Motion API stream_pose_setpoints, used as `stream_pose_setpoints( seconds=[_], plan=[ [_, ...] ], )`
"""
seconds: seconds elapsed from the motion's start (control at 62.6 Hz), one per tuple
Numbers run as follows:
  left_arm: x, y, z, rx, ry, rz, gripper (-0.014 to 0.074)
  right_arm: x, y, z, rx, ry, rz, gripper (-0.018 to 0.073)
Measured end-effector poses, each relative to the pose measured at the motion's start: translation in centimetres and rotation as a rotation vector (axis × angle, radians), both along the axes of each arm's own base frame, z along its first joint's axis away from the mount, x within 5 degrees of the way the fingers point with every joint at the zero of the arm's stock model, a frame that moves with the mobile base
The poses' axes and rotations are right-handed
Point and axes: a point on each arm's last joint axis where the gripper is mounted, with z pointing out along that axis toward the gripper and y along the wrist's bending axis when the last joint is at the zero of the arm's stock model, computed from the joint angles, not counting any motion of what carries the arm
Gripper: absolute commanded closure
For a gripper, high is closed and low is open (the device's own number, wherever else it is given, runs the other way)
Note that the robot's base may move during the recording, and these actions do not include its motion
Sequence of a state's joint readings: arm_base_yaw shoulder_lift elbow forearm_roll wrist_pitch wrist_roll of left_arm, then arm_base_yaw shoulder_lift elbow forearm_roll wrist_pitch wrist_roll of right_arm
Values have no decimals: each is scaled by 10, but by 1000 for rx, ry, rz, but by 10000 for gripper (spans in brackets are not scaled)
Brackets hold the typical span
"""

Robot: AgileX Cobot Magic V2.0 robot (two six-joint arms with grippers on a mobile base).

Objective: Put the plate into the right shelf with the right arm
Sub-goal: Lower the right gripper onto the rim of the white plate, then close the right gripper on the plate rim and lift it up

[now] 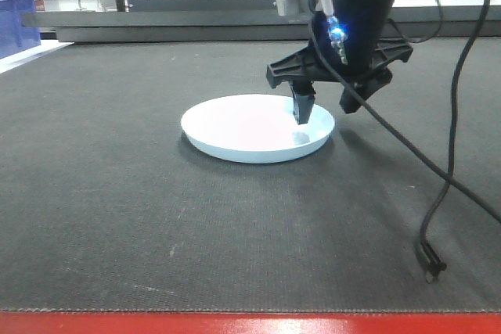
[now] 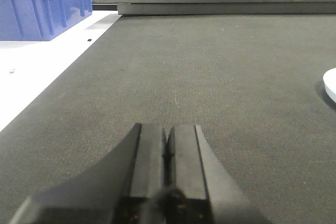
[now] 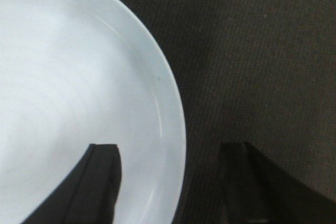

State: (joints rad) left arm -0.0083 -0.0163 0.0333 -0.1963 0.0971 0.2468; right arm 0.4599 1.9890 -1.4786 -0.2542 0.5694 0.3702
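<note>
Plate (image 1: pixel 250 127) lies flat on the dark mat (image 1: pixel 117 193). Your right gripper (image 1: pixel 326 113) hangs spread wide astride its right rim, one finger inside, one outside. Your left gripper (image 2: pixel 168 150) sits pinched together, well apart from it.

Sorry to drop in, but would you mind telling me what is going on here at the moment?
The right gripper is open and straddles the rim of the white plate, one finger inside and one outside. The plate lies flat on the dark mat, not yet lifted. The left gripper is shut and holds nothing, well above the mat off to the side.
</note>
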Motion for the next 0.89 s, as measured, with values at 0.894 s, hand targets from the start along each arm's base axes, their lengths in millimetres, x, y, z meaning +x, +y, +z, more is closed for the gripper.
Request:
stream_pose_setpoints(
  seconds=[0.894],
  plan=[
    [0, 0, 0, 0, 0, 0, 643, -18, -9, 44, 51, -85, -9, 494]
  ],
)
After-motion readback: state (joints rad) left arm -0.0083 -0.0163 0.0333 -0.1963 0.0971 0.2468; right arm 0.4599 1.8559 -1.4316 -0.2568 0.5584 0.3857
